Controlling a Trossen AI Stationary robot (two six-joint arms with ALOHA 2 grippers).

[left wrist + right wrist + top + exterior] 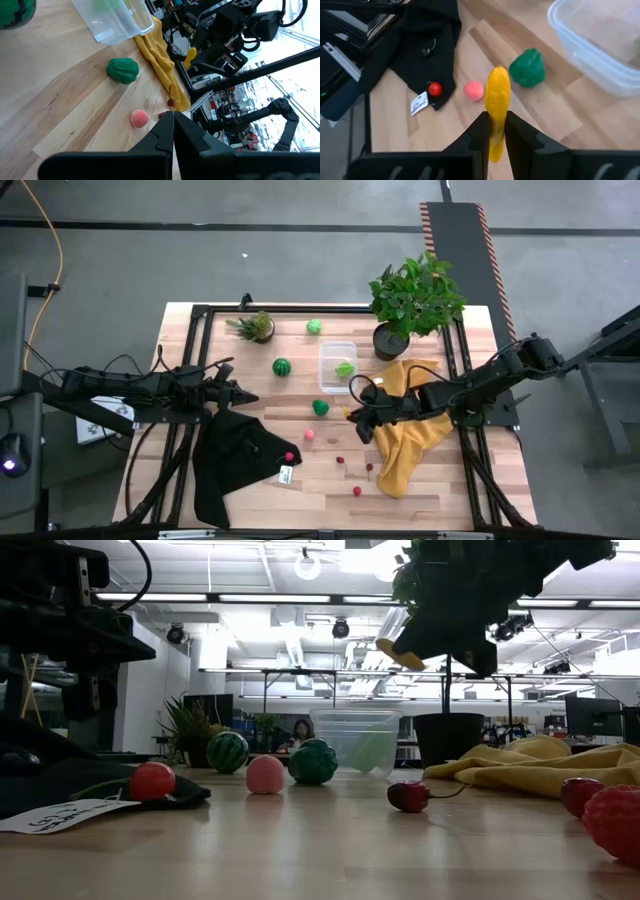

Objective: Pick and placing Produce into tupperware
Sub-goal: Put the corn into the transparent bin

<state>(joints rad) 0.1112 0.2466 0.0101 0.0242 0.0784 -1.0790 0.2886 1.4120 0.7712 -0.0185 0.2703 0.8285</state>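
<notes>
The yellow piece of toy produce is pinched between the 2 fingers of the right hand, raised off the table just beside the yellow cloth and near the clear container. The container sits a little farther along the table, between the striped melon and the big potted plant, with 1 light-green piece already inside.

The grip looks thin: the fingers clamp only the lower part of the long piece, so it could swivel or slip on the way over. Released early, it would hit the near rim and bounce out, likely onto the green pepper or the pink ball lying close below. The light container could also slide if the fingers bump its wall.

The left hand waits over the black cloth, fingers closed together and empty. Several small red pieces lie well apart from the container.
</notes>
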